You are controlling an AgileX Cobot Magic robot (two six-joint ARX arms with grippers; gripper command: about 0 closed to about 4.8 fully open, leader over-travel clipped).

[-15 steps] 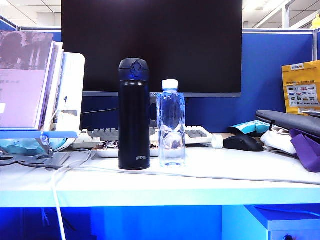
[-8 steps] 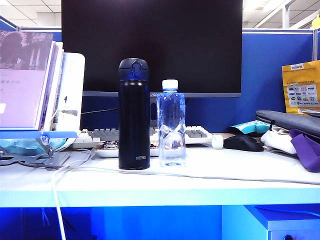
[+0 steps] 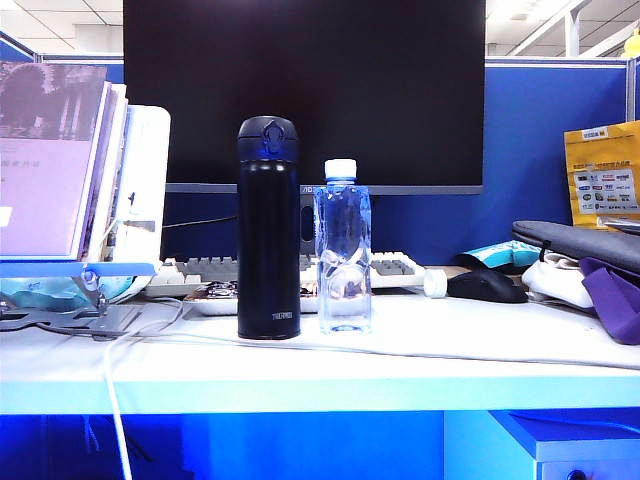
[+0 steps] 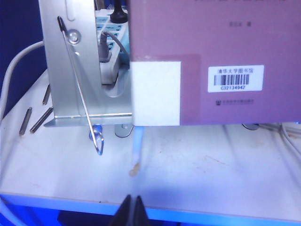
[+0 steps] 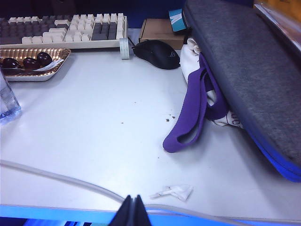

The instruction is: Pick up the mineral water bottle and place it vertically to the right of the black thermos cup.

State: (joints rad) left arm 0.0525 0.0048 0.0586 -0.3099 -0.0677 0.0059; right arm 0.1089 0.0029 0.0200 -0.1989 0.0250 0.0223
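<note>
The mineral water bottle (image 3: 344, 247) stands upright on the white counter (image 3: 300, 365), white cap on top, just to the right of the black thermos cup (image 3: 268, 229), the two close together with a sliver of gap showing between them. Both stand in front of a keyboard (image 3: 390, 268) and a dark monitor (image 3: 304, 92), with a small tray (image 5: 34, 64) of dark round items behind them. Neither gripper reaches them: the right gripper (image 5: 131, 205) hangs at the counter's near edge, fingers pressed together and empty, with only the bottle's base visible at the edge of its wrist view (image 5: 8, 101) across open white surface. The left gripper (image 4: 132, 207), fingertips likewise together and holding nothing, sits at the near edge on the left side, facing a metal book stand (image 4: 70, 66) and a purple book (image 4: 211, 56) with a barcode label. To the right of the bottle, bare counter runs to a black mouse (image 3: 486, 286), a small white roll of tape (image 3: 434, 283), and a grey case (image 5: 244, 61) with a purple strap (image 5: 193, 117). A white cable (image 5: 61, 179) trails along the near edge.
</note>
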